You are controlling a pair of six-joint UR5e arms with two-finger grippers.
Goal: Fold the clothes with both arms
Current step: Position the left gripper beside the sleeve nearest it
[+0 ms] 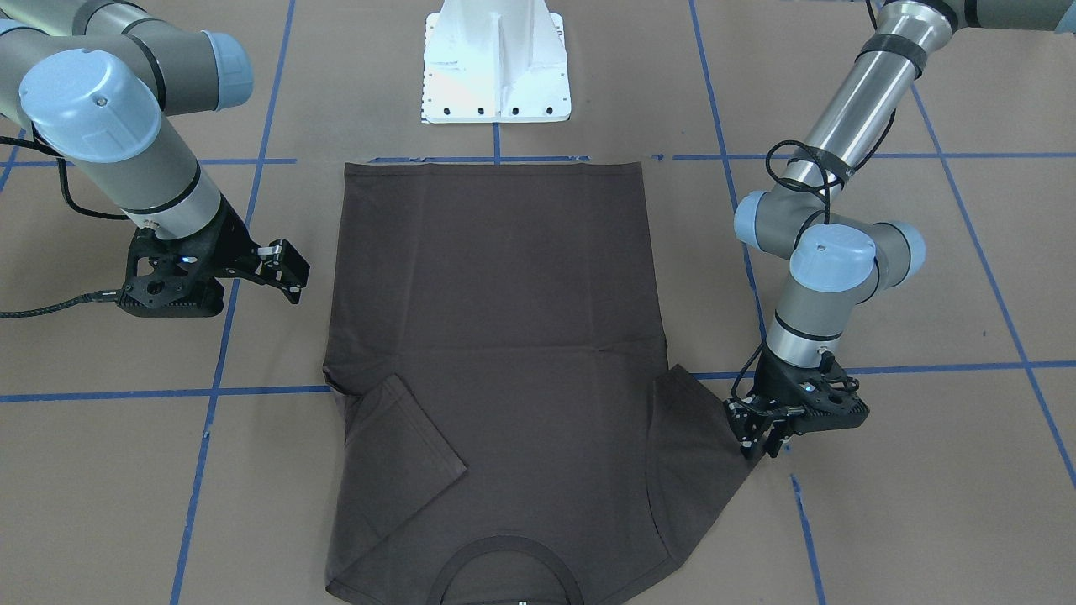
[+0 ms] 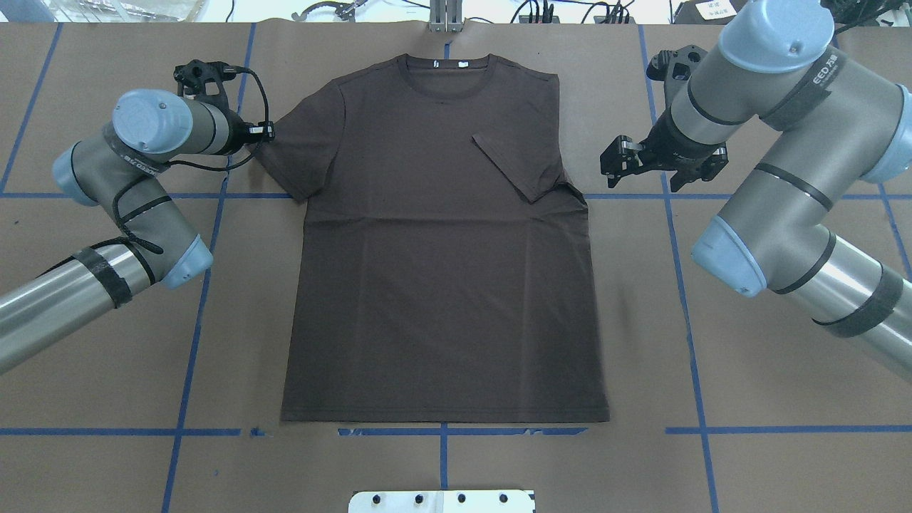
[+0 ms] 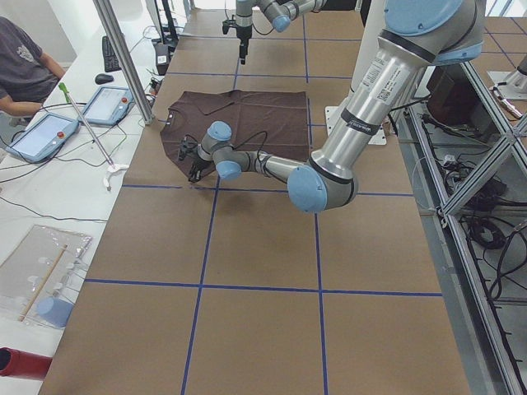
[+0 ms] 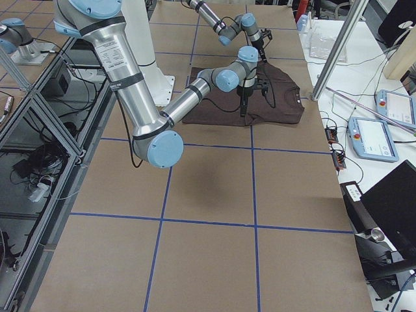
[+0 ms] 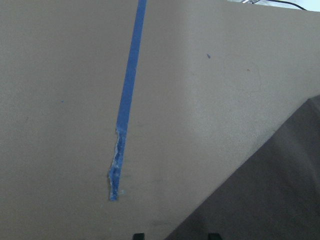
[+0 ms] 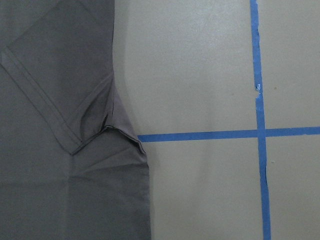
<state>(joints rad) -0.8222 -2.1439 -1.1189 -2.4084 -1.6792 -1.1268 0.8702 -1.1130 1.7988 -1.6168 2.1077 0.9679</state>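
The dark brown T-shirt (image 2: 442,285) (image 1: 496,336) lies flat, collar (image 2: 447,71) away from the robot. One sleeve (image 2: 516,167) (image 6: 45,85) is folded in over the chest. The other sleeve (image 2: 303,142) is spread out. My left gripper (image 2: 267,132) (image 1: 761,449) is down at the outer edge of that spread sleeve. In the left wrist view its fingertips (image 5: 138,235) stand apart with the sleeve edge (image 5: 270,200) between them. My right gripper (image 2: 620,158) (image 1: 286,270) hovers open beside the folded-sleeve side, apart from the cloth and holding nothing.
Blue tape lines (image 2: 680,285) cross the brown table cover. The white pedestal base (image 1: 496,63) stands behind the shirt's hem. At the operators' side bench sit a person (image 3: 20,66), tablets (image 3: 41,136) and a metal post (image 3: 123,58).
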